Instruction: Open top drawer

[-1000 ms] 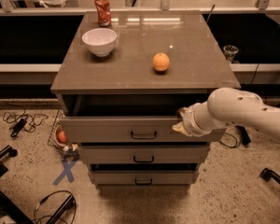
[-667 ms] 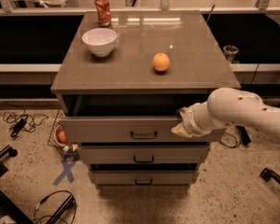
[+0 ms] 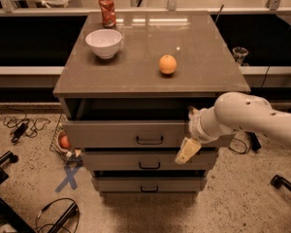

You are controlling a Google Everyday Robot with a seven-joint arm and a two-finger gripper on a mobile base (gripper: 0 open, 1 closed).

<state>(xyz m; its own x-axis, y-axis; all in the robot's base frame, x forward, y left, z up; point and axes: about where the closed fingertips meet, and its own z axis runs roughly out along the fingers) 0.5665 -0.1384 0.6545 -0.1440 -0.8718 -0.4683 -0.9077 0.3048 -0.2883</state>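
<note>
Pulling entry: top drawer (image 3: 121,132), partly out under the desk (image 3: 136,76) top, claw (image 3: 188,148) at its front's right end, grip cannot be told; best drawn straight and level, since pulling right of the handle (image 3: 149,140) may skew it.

Speckled floor (image 3: 242,198) with blue tape X (image 3: 68,178), black cables (image 3: 20,127) | dark panels (image 3: 29,40) behind | warm glare on counter (image 3: 203,67) | gripper (image 3: 188,152) before cabinet (image 3: 116,183) front
</note>
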